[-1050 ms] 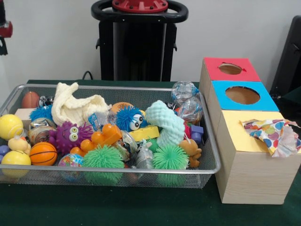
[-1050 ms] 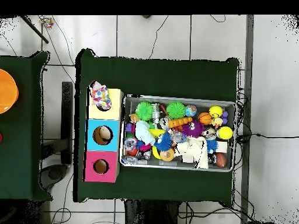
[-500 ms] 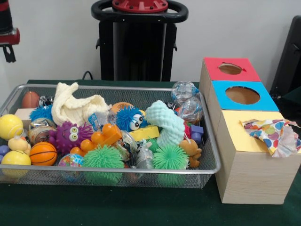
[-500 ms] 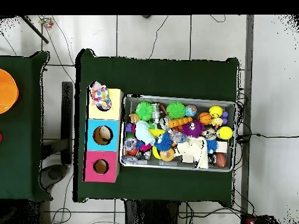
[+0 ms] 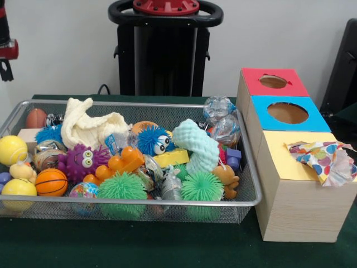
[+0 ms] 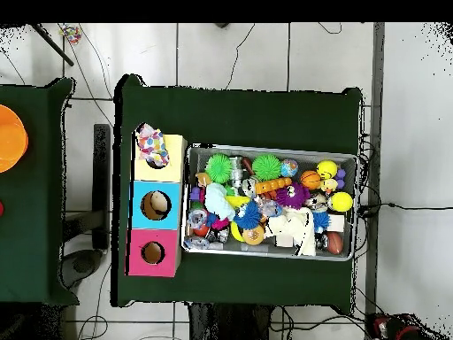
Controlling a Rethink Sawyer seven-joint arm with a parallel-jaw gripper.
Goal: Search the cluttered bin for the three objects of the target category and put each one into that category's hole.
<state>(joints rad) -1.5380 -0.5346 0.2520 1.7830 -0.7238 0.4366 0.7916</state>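
Across the green-covered table point(image 5: 167, 245), a silver wire-mesh bin point(image 5: 139, 204) crammed with toys.

Nearest the front rim:
- two green spiky rubber balls point(image 5: 121, 187) point(image 5: 202, 186)
- a small orange basketball point(image 5: 51, 182)
- a plain yellow ball point(image 5: 18, 187) at the left end
- a small brown figure point(image 5: 226, 178) towards the right end

Just behind those:
- a purple spiky creature with goggle eyes point(image 5: 83, 162), touching an orange knobbly plastic toy point(image 5: 120, 162)
- a flat yellow block point(image 5: 170, 158)
- a mint-green ridged foam piece point(image 5: 195, 146), arched over the pile
- a blue spiky ball with eyes point(image 5: 153, 139) between the orange toy and the foam
- a yellow tennis ball point(image 5: 12, 149) against the left wall

At the back of the bin:
- a cream knitted cloth point(image 5: 89, 125), heaped up
- a brown miniature football point(image 5: 35, 118) in the left corner
- two clear crinkly balls point(image 5: 218, 107) point(image 5: 226, 129) in the right corner

Right of the bin and just beside it, a long wooden sorting box point(image 5: 295, 209) with three coloured tops:
- nearest: yellow top, with a dot-patterned cloth point(image 5: 323, 159) stuffed in its hole and spilling over the edge
- next: blue top, with a large round hole point(image 5: 287, 113)
- farthest: red top, with a smaller round hole point(image 5: 273, 81)

No telling from either view which toys belong to the target category.

Farthest back, at the upper left edge of the front view, the red and black gripper point(image 5: 5, 61), well apart from the bin and touching nothing. Spread or pressed together: cannot tell.
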